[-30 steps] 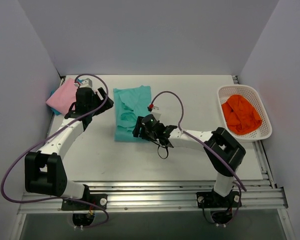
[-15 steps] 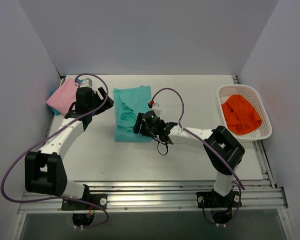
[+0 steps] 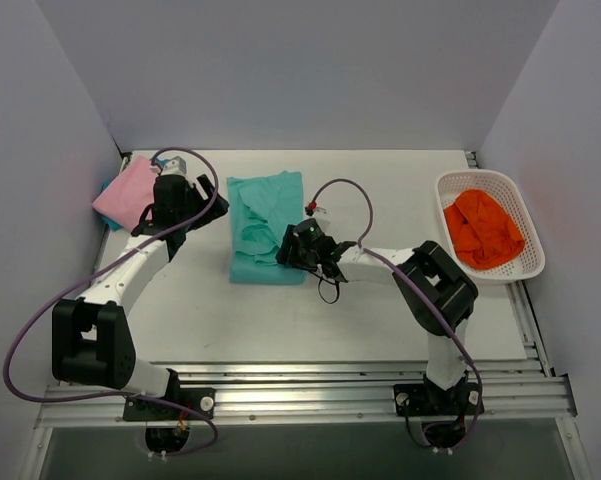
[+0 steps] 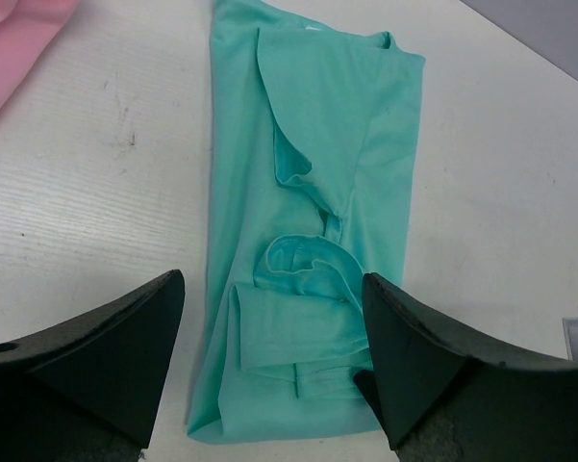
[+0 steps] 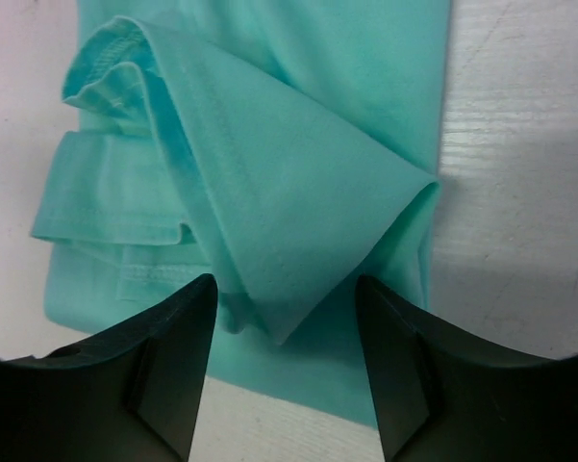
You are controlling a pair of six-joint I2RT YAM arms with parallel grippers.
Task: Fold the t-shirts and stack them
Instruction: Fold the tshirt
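while the right pincer [image 5: 284, 322] gapes, the teal t-shirt [image 5: 298, 183] lies bunched between.

**Non-task items: basket, table, walls, rails**

White plastic lattice basket [image 3: 485, 178], upright, rounded corners, sits at the far right of the white table [image 3: 380, 320]. The table top spreads left and forward from the basket, matte with faint wood-like grain. A few small dark specks [image 4: 130, 141] on it, well left of the basket. Pale grey back wall [image 3: 300, 70] behind the basket, right side wall [image 3: 570, 120] just beside it, left side wall [image 3: 40, 150] at the opposite end. Silver metal rails [image 3: 310, 385] along the table's near edge, well in front of the basket. Side rail strip [image 3: 528, 320] runs from the basket's near end toward them.
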